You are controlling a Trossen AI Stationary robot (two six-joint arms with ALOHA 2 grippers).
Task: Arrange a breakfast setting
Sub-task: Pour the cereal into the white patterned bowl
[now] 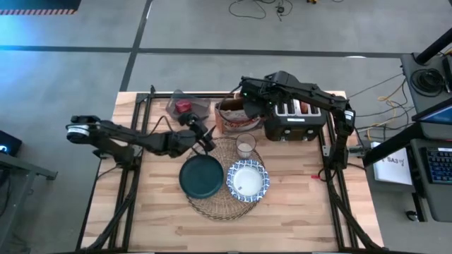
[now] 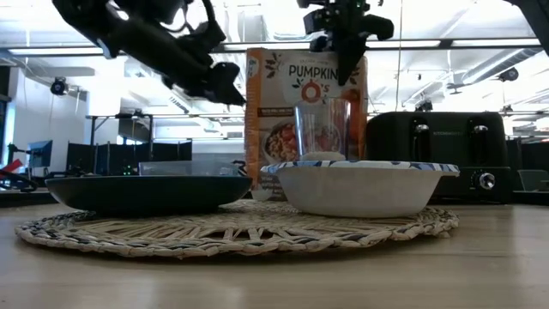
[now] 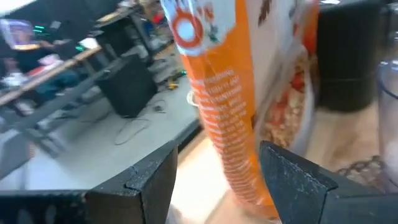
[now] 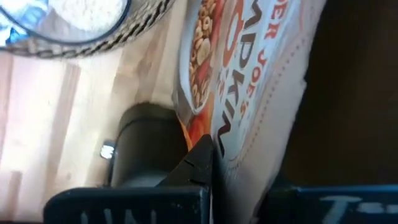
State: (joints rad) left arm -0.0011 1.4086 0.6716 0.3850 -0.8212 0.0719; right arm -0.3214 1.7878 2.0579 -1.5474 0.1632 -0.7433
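A round woven placemat (image 1: 220,204) lies mid-table with a dark teal plate (image 1: 201,177) and a blue-and-white bowl (image 1: 248,180) side by side on it. A small clear glass (image 1: 245,147) stands on its far edge. Behind it an orange cereal box (image 2: 304,120) stands upright. My right gripper (image 2: 345,64) comes down on the box's top, shut. My left gripper (image 1: 207,138) hovers open over the placemat's far left edge, its fingers (image 3: 152,186) pointing at the box's narrow orange side (image 3: 227,124), short of it. My right gripper comes steeply from above onto the cereal box's top edge (image 4: 249,143), fingers pointing down. The cardboard lies against one shut finger (image 4: 199,163) and hides the other, so a pinch on the top flap cannot be made out. The box stands upright on the table.
A black four-slot toaster (image 1: 296,118) stands right of the box at the table's far edge. A clear container with something red (image 1: 185,106) sits at the far left. A small red thing (image 1: 316,175) lies near the right edge. Bare wood lies in front of the placemat.
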